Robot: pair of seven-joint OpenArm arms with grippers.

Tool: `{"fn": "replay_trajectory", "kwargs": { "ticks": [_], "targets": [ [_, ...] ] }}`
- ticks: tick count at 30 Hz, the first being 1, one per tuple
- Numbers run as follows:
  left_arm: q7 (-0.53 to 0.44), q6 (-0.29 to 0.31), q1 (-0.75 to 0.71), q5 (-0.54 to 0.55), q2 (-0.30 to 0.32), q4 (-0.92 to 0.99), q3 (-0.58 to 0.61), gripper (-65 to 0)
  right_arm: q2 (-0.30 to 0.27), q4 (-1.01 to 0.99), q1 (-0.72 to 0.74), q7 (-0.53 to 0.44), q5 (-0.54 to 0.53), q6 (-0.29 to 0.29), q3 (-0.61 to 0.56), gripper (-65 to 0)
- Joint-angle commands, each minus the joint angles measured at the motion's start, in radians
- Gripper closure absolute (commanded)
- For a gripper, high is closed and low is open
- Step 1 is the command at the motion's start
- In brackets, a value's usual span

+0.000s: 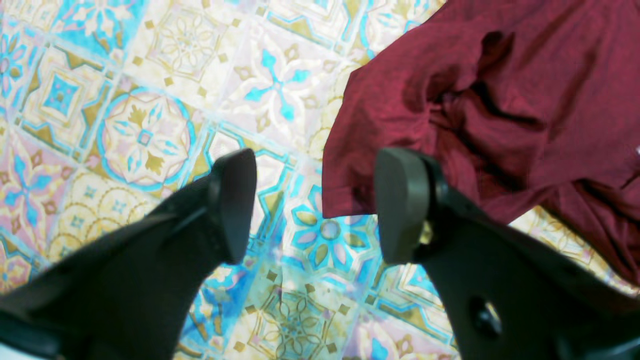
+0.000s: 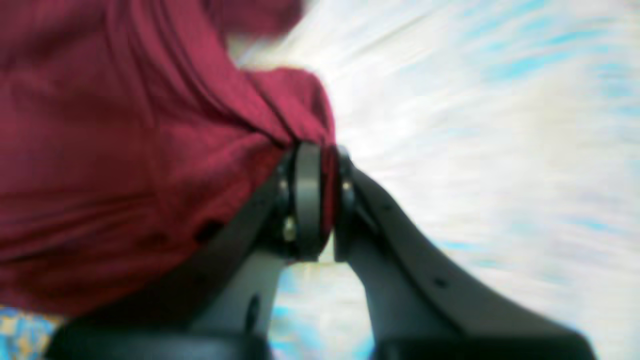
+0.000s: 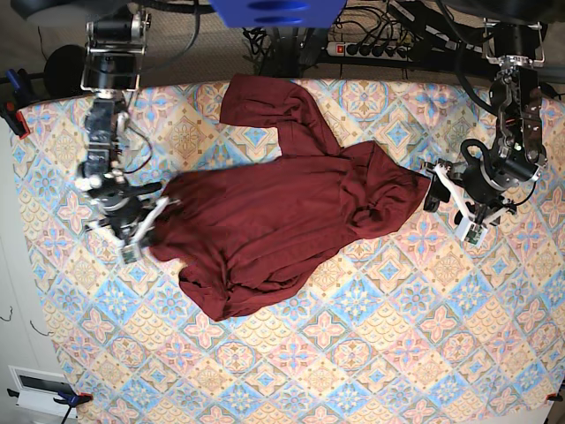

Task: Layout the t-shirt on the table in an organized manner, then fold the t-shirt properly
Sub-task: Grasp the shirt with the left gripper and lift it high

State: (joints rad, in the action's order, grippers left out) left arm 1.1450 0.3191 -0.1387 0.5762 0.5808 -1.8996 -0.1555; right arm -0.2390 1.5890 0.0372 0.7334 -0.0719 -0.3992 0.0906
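Note:
The dark maroon t-shirt (image 3: 265, 221) lies crumpled across the middle of the patterned table (image 3: 371, 353), one long sleeve (image 3: 265, 102) stretched toward the far edge. In the base view my right gripper (image 3: 152, 228) is at the shirt's left edge. The blurred right wrist view shows that right gripper (image 2: 322, 150) shut on a bunched fold of the t-shirt (image 2: 125, 150). My left gripper (image 3: 434, 190) stands open by the shirt's right edge. In its wrist view the left gripper (image 1: 317, 165) hovers over bare table (image 1: 150, 135), with a corner of the t-shirt (image 1: 475, 100) just past the right finger (image 1: 400, 205).
A power strip (image 3: 371, 49) and cables lie beyond the table's far edge. Red clamps (image 3: 13, 115) hold the cloth at the left corners. Patterned cloth shows bare along the near half of the table (image 3: 309, 380).

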Motion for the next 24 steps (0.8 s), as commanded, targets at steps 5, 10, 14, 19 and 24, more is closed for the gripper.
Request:
{"fn": "replay_trajectory", "kwargs": {
  "ticks": [5, 10, 14, 19, 24],
  "targets": [
    [-0.020, -0.002, 0.093, -0.006, -0.037, -0.011, -0.008, -37.0, -0.009, 0.198, 0.008, -0.016, -0.015, -0.065, 0.024, -0.6],
    [-0.020, -0.002, 0.176, -0.118, -0.107, 0.007, 0.020, -37.0, -0.013, 0.290, 0.007, -0.018, -0.242, -0.066, 0.071, -0.6],
    [-0.021, -0.002, 0.228, -0.209, -0.164, 0.045, 0.075, -37.0, -0.013, 0.317, -0.026, -0.016, -0.394, -0.160, 0.176, -0.5],
    [-0.029, -0.002, 0.320, -0.278, -0.236, 0.148, 0.145, -37.0, -0.023, 0.362, -0.076, -0.008, -0.506, -0.206, 0.291, -0.6],
    [-0.136, -0.002, 0.406, -0.350, -0.315, 0.266, 0.210, -37.0, -0.052, 0.379, -0.168, -0.008, -0.569, -0.206, 0.360, -0.5]
  ]
}}
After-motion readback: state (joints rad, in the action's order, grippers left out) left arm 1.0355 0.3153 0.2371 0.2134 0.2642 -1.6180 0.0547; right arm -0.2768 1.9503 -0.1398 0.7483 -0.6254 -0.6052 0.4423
